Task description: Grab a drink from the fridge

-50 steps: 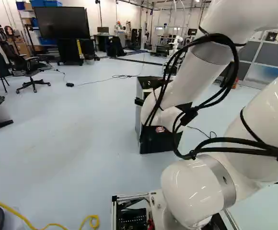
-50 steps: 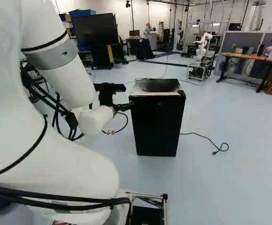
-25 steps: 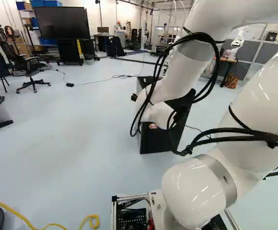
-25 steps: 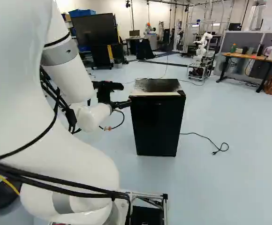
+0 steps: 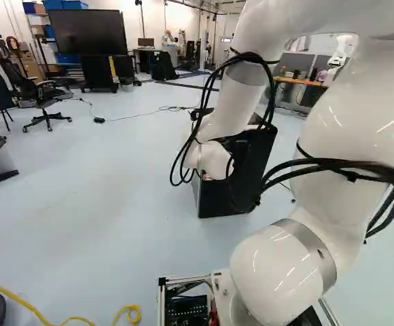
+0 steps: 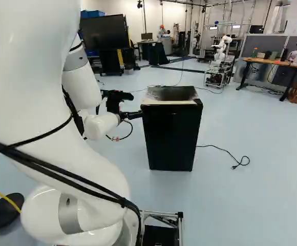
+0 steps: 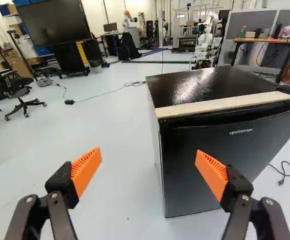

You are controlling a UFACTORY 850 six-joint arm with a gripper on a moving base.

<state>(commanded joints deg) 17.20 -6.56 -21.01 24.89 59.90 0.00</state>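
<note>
At the foot of both base views, the base's frame point(image 5: 162, 303) is showing beside the arm's lowest joint point(image 5: 282, 278), and a yellow cable point(image 5: 44, 317) is lying on the floor point(image 5: 102, 197) at the left of the left base view. The white arm point(image 6: 30, 77) is rising from that joint and bending ahead, with black cables point(image 5: 350, 165) looping along it. Farther out, the end effector point(image 6: 133, 116) is holding its two fingers spread wide, their orange pads point(image 7: 211, 172) standing well apart — one is showing against the floor, the other in front of the fridge point(image 6: 170, 136). Whether either is touching the fridge, I cannot tell. The fridge is standing upright on the floor just ahead, its door staying closed and a pale strip point(image 7: 225, 104) running along its top front edge. Beside it, a plug point(image 6: 234, 166) is resting on the floor at its cord's end. Farther off, another robot point(image 6: 221, 51) is standing near a tabletop point(image 6: 274, 62) carrying a bottle point(image 6: 254, 52) — and a large screen point(image 5: 88, 31) is standing across the room.
</note>
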